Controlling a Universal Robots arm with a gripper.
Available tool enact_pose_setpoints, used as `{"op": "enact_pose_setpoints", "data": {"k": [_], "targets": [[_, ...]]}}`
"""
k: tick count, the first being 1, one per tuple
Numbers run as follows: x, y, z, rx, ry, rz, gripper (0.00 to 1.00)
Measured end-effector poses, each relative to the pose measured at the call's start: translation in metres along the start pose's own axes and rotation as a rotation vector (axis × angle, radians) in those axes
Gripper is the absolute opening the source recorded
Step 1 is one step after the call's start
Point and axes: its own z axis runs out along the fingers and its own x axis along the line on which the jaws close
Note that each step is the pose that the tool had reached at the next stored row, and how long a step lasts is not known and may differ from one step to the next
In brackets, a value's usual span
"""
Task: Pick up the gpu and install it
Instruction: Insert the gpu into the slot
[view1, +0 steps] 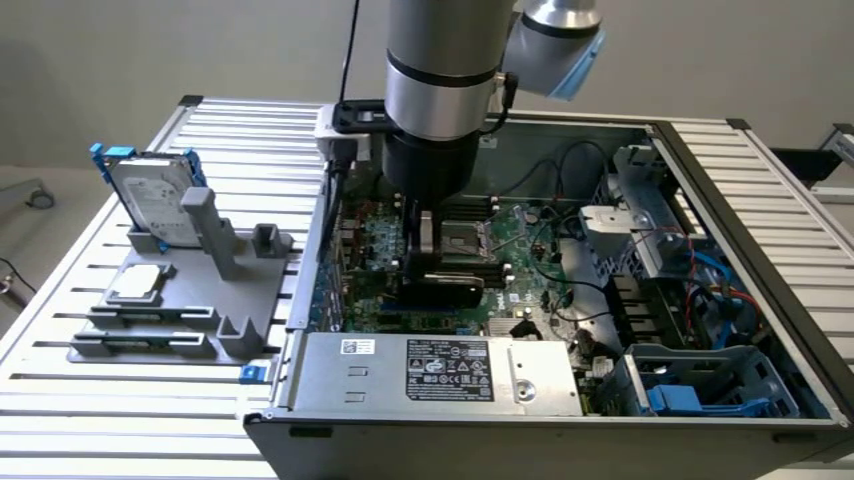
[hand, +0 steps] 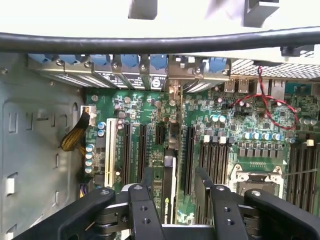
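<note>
Closest to us in the wrist view is the gripper (hand: 173, 176), low inside the open computer case (view1: 534, 445). The gpu (hand: 170, 192) stands on its thin edge in the middle of the gripper, over the green main board (hand: 225, 125). We cannot tell if the jaws are squeezing the card or are loose around it. In the exterior view the gpu (view1: 445, 290) is the black piece just under the gripper (view1: 430, 245), down by the board.

What could go wrong? We think the card could sit a bit crooked. If it is tilted, a push down could bend it or scrape its slot. Its far end has to meet the row of metal slot covers (hand: 135, 70) at the back wall. If it catches there, it could jam.

There is not much room. Long black slots (hand: 135, 150) lie just beside the card, and the memory slots (hand: 212, 160) are near on its other side. A red wire (hand: 270, 107) loops farther off. Yellow cables (hand: 75, 135) sit by the grey case wall (hand: 30, 150). The free way is straight up. Outside the case, on the exterior view's left, the hard drive (view1: 147, 190) stands in a grey holder (view1: 200, 300), well apart.
</note>
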Motion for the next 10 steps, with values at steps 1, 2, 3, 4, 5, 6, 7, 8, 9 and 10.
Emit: {"op": "enact_pose_setpoints", "data": {"k": [1, 2, 3, 4, 5, 6, 7, 8, 9, 10], "targets": [[0.0000, 0.0000, -0.0002, -0.0009, -0.0002, 0.000, 0.44], [0.0000, 0.0000, -0.0002, -0.0016, -0.0005, 0.000, 0.44], [-0.0001, -0.0001, -0.0003, -0.0024, -0.0004, 0.000, 0.38], [-0.0001, -0.0001, -0.0004, -0.0028, -0.0002, 0.000, 0.31], [-0.0001, -0.0001, -0.0004, -0.0033, -0.0002, 0.000, 0.25], [-0.0001, -0.0001, -0.0005, -0.0035, -0.0001, 0.000, 0.20], [-0.0001, -0.0001, -0.0005, -0.0035, -0.0002, 0.000, 0.20], [-0.0001, -0.0001, -0.0005, -0.0036, -0.0001, 0.000, 0.14], [-0.0001, -0.0001, -0.0005, -0.0036, -0.0001, 0.000, 0.11], [-0.0001, -0.0001, -0.0005, -0.0035, -0.0001, 0.000, 0.11]]}}
